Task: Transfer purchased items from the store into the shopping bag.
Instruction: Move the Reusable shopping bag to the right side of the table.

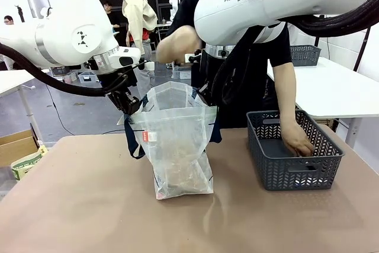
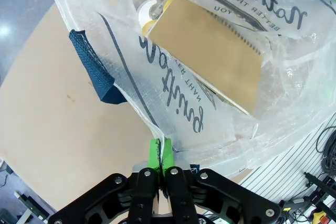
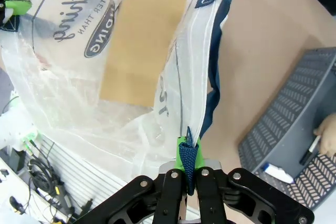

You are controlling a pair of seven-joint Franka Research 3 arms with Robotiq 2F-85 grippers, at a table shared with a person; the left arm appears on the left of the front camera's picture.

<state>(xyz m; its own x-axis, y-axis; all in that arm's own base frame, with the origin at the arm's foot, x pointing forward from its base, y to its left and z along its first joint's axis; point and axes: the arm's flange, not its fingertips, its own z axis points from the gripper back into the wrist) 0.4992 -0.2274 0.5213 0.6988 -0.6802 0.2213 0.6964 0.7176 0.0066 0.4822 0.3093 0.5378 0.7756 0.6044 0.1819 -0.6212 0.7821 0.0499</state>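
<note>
Left gripper point(image 2: 159, 149): my green pads are pressed together on the left rim of the shopping bag point(image 1: 174, 140), with a thin fold of clear plastic pinched between them. A navy strap handle point(image 2: 97, 69) hangs just outside that rim.

Right gripper point(image 3: 187, 153): pads clamped on the bag's right rim, on its navy edging.

The bag stands upright on the brown table point(image 1: 77, 205), about centre, its mouth held open between my two grips. A brown spiral-bound notebook point(image 2: 210, 51) lies inside it, against the printed wall.

The basket point(image 1: 296, 170) sits on the table to the right of the bag, apart from it. The person's hand point(image 1: 298, 142) is down inside it. The right wrist view shows a pen point(image 3: 310, 150) at that hand and a small white and blue item point(image 3: 275, 171) on the basket floor.
</note>
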